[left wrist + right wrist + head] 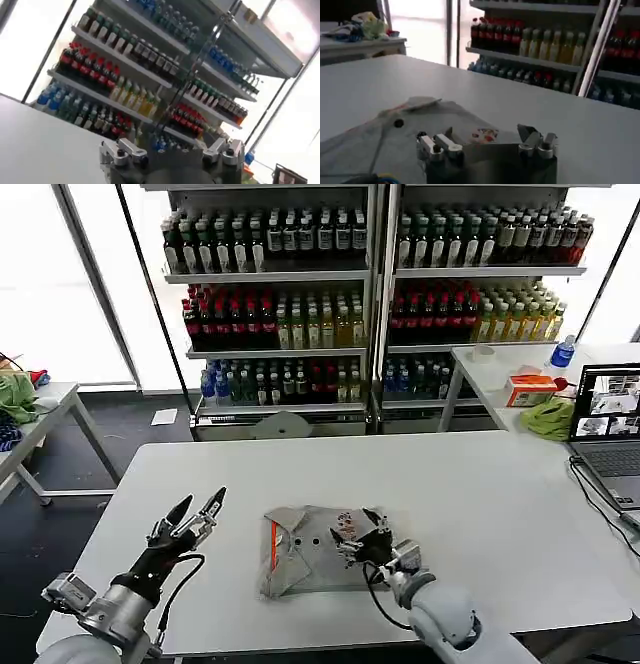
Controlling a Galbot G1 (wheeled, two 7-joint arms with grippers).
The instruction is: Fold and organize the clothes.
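Right gripper [362,536] sits low on the right edge of the folded grey shirt [305,556], fingers parted, tips down on or just above the cloth; can't tell if any fabric is actually pinched. In the right wrist view the right gripper [487,142] has both finger mounts spread wide, the shirt [385,135] lying flat ahead of it, the multicolour chest print [484,134] just in front between the fingers. A dark button [398,123] sits farther along the cloth, and a raised collar flap [420,103] beyond it. A red-orange stripe [274,546] runs down the shirt's side away from this gripper. Shirt lies as a rough folded rectangle on the white table [450,484], directly under and beside the right gripper, near the table's front edge.

Left gripper [195,512] is well apart from the shirt on its stripe side, raised off the table, fingers spread wide, holding nothing. Left forearm angles up and forward from the near table corner, fingertips pointing toward the drink shelves [370,294]. Left wrist view: left gripper [172,150] finger mounts apart, aimed at the shelves [150,75], bare tabletop below.

Right forearm comes in from the near table edge, wrist bent down toward the shirt. Nothing blocks either gripper. A laptop [608,419] sits far out past the right gripper, a lime-green cloth [548,419] beside it.
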